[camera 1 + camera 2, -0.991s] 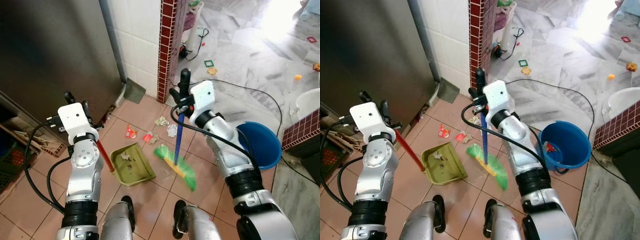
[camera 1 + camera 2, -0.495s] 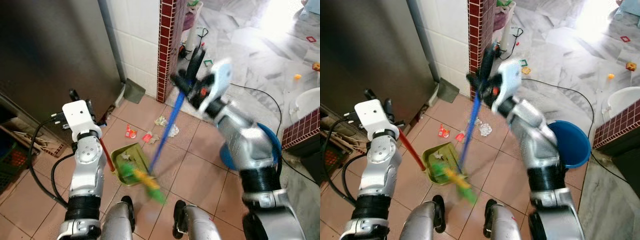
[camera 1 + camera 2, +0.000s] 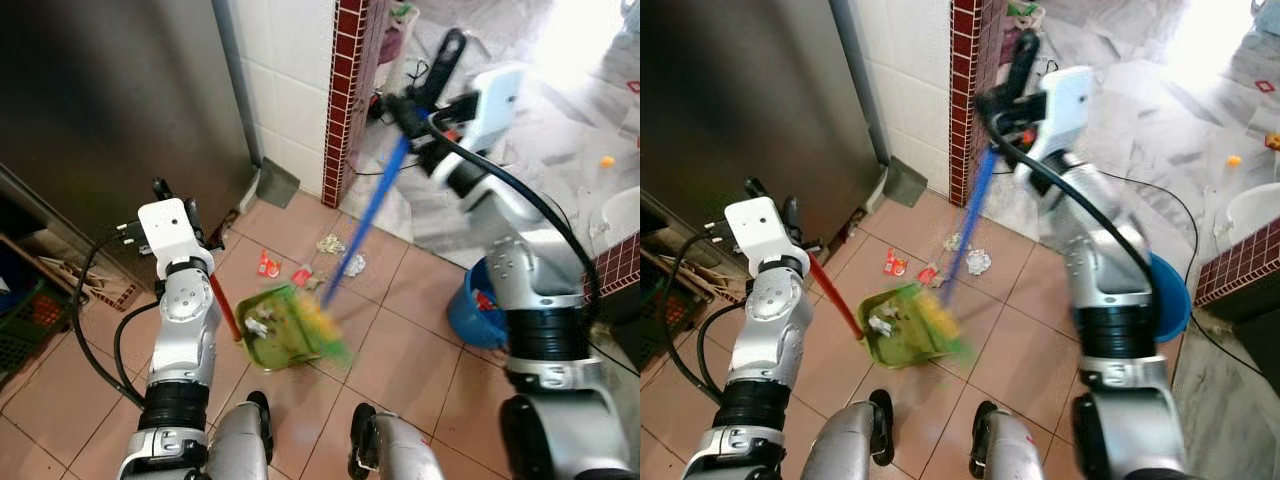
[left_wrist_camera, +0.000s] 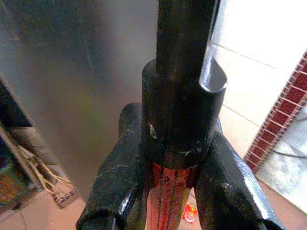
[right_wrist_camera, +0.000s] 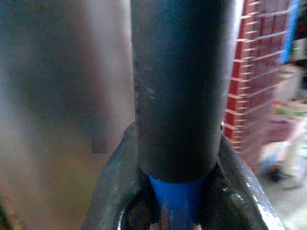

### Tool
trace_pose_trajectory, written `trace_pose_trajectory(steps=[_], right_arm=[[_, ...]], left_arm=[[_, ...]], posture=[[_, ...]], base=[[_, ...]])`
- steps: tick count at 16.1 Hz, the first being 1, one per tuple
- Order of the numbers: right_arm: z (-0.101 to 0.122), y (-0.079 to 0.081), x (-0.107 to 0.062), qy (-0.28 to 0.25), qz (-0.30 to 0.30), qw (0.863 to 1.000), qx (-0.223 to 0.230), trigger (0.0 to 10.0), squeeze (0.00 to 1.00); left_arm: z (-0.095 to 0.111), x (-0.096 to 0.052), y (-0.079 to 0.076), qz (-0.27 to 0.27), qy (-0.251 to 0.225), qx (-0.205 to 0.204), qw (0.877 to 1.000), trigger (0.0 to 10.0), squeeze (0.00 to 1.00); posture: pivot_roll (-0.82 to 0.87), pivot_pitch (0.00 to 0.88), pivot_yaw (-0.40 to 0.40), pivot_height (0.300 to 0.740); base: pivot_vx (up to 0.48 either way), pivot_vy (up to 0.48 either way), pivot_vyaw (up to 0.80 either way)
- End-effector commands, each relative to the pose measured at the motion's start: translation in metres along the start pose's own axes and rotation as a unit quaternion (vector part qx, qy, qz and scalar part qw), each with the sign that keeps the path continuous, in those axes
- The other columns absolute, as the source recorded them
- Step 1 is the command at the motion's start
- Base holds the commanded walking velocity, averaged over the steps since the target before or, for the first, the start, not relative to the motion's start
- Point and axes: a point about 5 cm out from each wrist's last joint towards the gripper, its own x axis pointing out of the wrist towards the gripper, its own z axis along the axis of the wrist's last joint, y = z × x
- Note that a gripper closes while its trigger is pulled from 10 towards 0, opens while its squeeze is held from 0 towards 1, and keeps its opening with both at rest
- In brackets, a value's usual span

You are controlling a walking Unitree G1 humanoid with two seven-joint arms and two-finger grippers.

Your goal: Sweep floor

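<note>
A floor of matt terracotta tiles (image 3: 390, 350) was seen at the foot of a brushed steel cabinet (image 3: 110, 90), with a white-tiled wall and a dark red mosaic pillar (image 3: 345, 90) behind and pale veined marble beyond. Compared with half a second before, the broom (image 3: 365, 225) had been swung further: its blue shaft leaned from high by the pillar down toward the robot's left, and the green and yellow bristles, blurred by motion, had been carried from the tiles in front of the pan onto the mouth of the olive-green dustpan (image 3: 280, 330). It was judged that a stroke had been delivered into the pan, where pale scraps lay. Red wrappers (image 3: 283, 270) and crumpled silvery scraps (image 3: 340, 255) were still left on the tiles just behind the pan, so more strokes were judged necessary.

The right gripper (image 5: 177, 191) was closed around the broom's black cylindrical grip above the blue shaft. The left gripper (image 4: 168, 182) was clamped on the dustpan's red handle (image 3: 225, 310), below a black plastic cap, so that the shallow pan was held flat against the floor. A glossy blue bucket (image 3: 475, 305) stood near the robot's right leg.
</note>
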Motion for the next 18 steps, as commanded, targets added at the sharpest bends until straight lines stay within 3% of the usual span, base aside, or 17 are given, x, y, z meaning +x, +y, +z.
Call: trace_pose_trajectory(steps=[1, 4, 7, 11, 14, 18], right_arm=[[0.005, -0.016, -0.007, -0.022, -0.045, 0.999, 0.014, 10.0, 0.00], [-0.010, -0.030, -0.026, -0.004, -0.109, 0.994, 0.007, 10.0, 0.00], [-0.053, -0.035, -0.053, 0.065, -0.176, 0.982, -0.029, 10.0, 0.00], [-0.082, -0.032, -0.064, 0.105, -0.213, 0.970, -0.044, 10.0, 0.00], [-0.087, -0.034, -0.062, 0.107, -0.232, 0.965, -0.062, 10.0, 0.00], [-0.091, -0.036, -0.060, 0.108, -0.244, 0.961, -0.075, 10.0, 0.00]], left_arm=[[-0.016, -0.006, -0.005, -0.025, 0.034, 0.005, 0.999, 10.0, 0.00], [-0.015, -0.005, -0.007, -0.034, 0.039, -0.003, 0.999, 10.0, 0.00], [-0.017, -0.007, -0.006, -0.053, 0.059, -0.023, 0.997, 10.0, 0.00], [-0.014, -0.010, -0.015, -0.112, 0.062, -0.042, 0.991, 10.0, 0.00], [-0.008, -0.008, -0.021, -0.141, 0.055, -0.052, 0.987, 10.0, 0.00], [-0.002, -0.004, -0.024, -0.141, 0.050, -0.061, 0.987, 10.0, 0.00]], posture=[[-0.08, 0.124, 0.011, 0.740], [-0.08, 0.100, 0.014, 0.740], [-0.09, 0.086, 0.029, 0.740], [-0.08, 0.080, 0.034, 0.740], [-0.08, 0.079, 0.042, 0.740], [-0.07, 0.078, 0.042, 0.740]], base=[[0.000, 0.000, 0.00], [0.000, 0.000, 0.00], [0.000, 0.000, -0.19], [0.000, 0.000, -0.80], [0.000, 0.000, -0.80], [0.000, 0.000, -0.80]])
